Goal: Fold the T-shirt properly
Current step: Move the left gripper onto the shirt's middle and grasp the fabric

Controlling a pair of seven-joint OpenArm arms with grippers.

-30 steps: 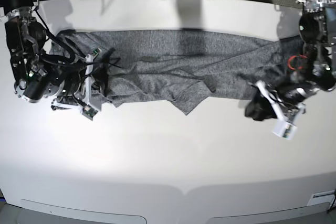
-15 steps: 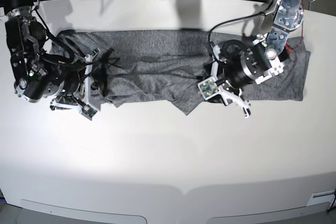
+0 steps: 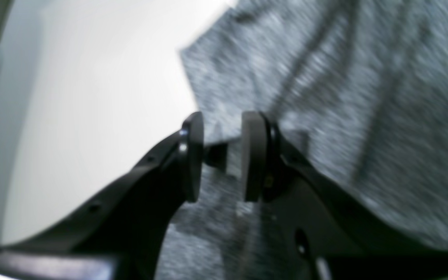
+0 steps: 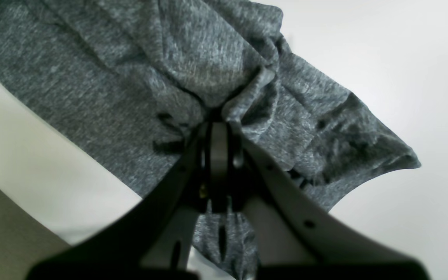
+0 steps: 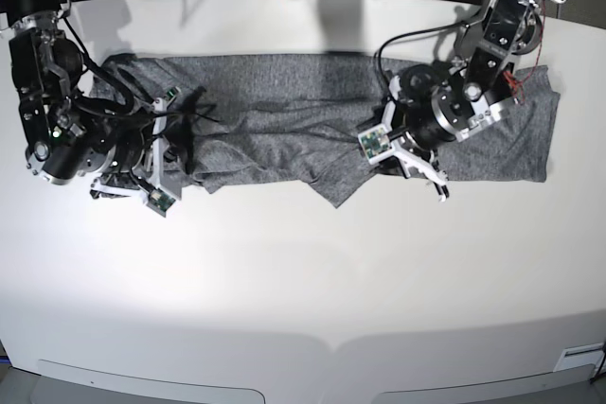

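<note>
Shirt (image 5: 284,115) lies spread in a wrinkled band across the far half of the white table (image 5: 303,272). Right gripper (image 4: 218,134) is clamped on a bunched fold at the shirt's end. Left gripper (image 3: 222,155) hovers over the cloth, jaws parted, holding nothing

In the left wrist view, the shirt (image 3: 325,97) is motion-blurred and cut off at the top and right edges. In the base view, the left gripper (image 5: 417,163) hides the fabric beneath it, and the right gripper (image 5: 156,172) tips are too small to resolve.
</note>
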